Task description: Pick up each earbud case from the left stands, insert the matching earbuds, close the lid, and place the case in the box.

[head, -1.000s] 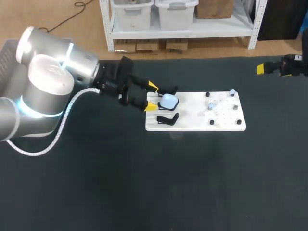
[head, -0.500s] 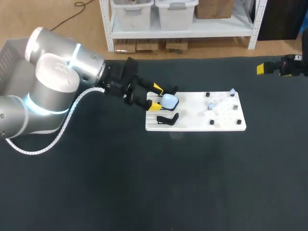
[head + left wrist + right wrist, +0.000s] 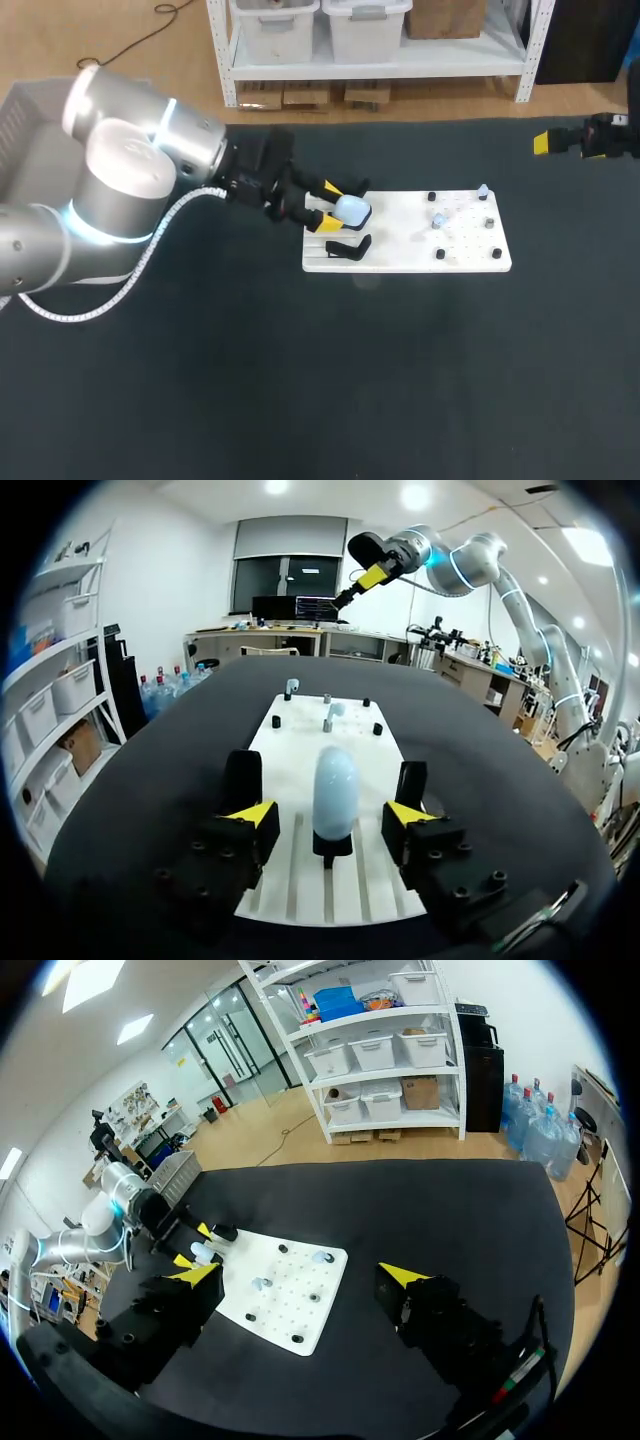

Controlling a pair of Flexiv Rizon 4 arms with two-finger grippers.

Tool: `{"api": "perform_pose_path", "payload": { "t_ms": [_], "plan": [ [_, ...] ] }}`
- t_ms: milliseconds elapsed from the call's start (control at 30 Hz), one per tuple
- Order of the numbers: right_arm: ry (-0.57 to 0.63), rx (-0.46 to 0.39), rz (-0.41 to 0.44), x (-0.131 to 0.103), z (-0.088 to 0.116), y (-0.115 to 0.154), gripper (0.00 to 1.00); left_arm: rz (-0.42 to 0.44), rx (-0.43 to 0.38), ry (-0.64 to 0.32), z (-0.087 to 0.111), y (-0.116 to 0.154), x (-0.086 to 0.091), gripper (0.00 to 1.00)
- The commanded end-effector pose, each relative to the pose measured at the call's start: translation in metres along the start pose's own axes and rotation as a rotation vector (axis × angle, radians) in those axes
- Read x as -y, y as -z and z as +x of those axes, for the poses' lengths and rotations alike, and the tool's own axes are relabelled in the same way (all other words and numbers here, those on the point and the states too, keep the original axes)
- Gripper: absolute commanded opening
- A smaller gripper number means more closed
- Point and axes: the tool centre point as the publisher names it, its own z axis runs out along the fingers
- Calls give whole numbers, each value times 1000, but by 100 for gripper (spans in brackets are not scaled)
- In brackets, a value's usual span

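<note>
Black cloth covers the counter (image 3: 300,380), and a white board (image 3: 420,258) lies on it. At the board's left end a pale blue earbud case (image 3: 335,785) stands upright on a black stand (image 3: 333,846). The left claw (image 3: 333,813) straddles the case, released, with a yellow-tipped finger on either side (neither touches it). A second black stand (image 3: 348,247) sits just beside the first. Toward the board's right end, small pale pieces (image 3: 438,219), perhaps earbuds, sit among black pegs. The right claw (image 3: 298,1274) hangs released, well apart from the board.
</note>
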Motion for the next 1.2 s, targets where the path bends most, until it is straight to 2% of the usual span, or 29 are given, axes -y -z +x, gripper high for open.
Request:
{"api": "perform_pose_path", "payload": {
  "t_ms": [33, 400, 667, 800, 1000, 1200],
  "plan": [
    [0, 0, 2, 0, 0, 0, 100, -7, 4, 2, 2, -3, -1, 60],
    [0, 0, 2, 0, 0, 0, 100, -11, 8, -7, 0, -7, -4, 52],
    [0, 0, 2, 0, 0, 0, 100, -11, 6, -10, 1, -11, -7, 53],
    [0, 0, 2, 0, 0, 0, 100, -10, 6, -9, 2, -12, -8, 57],
    [0, 0, 2, 0, 0, 0, 100, -10, 8, -4, 2, -14, -9, 56],
    [0, 0, 2, 0, 0, 0, 100, -16, 12, -1, 1, -15, -9, 49]
  ]
}}
